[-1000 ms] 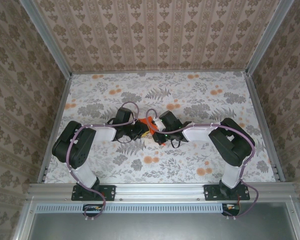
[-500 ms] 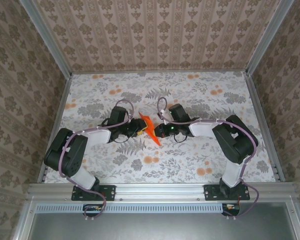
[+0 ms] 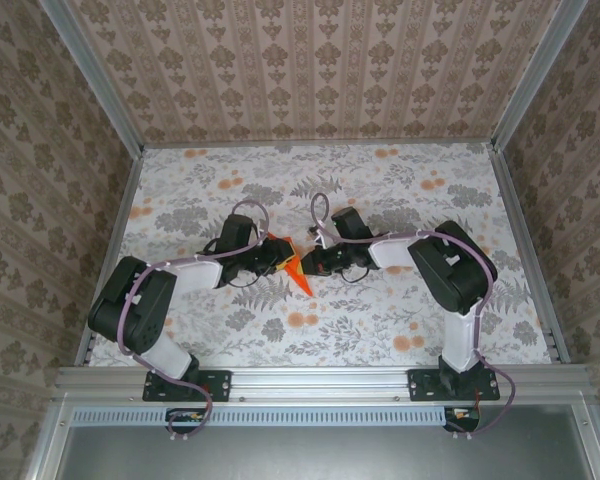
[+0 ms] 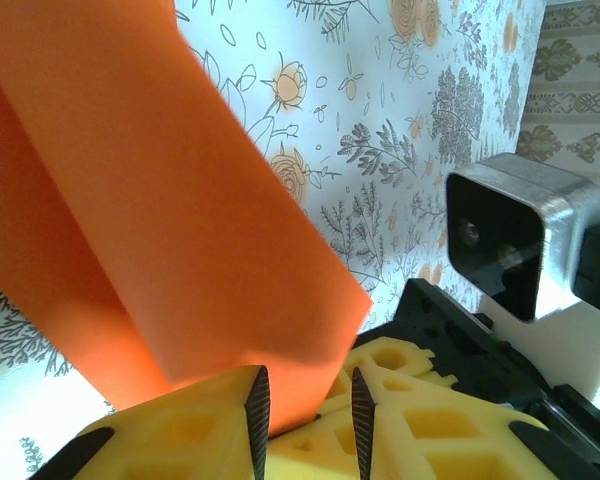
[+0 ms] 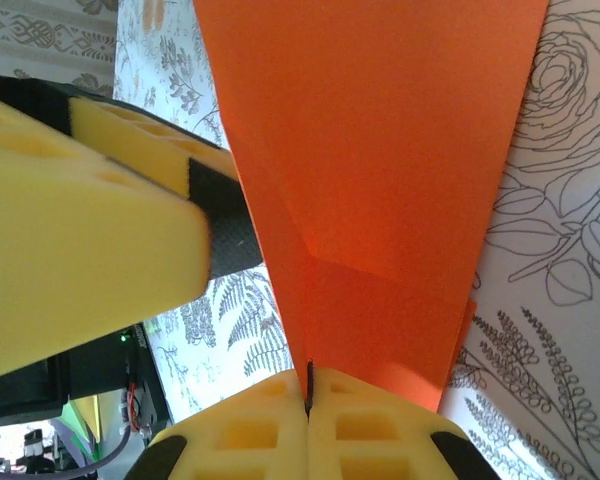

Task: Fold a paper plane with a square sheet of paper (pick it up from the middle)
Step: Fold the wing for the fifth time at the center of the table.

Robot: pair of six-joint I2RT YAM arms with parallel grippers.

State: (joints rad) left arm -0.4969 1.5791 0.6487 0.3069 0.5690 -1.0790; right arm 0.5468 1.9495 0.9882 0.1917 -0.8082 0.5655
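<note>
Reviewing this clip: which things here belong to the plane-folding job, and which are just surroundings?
In the job:
orange paper, folded to a wedge
right gripper, clamped on it
left gripper, fingers either side of it

Just there:
flowered tablecloth
patterned walls
metal rail

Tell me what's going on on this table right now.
Two robot arms meet mid-table over a flowered tablecloth, working on an orange paper already folded into a pointed wedge. The right tool is shut on one edge of it. The left tool has the paper running between its fingers with a small gap showing, so whether it truly clamps is unclear. It does not yet look like a finished plane.
</note>
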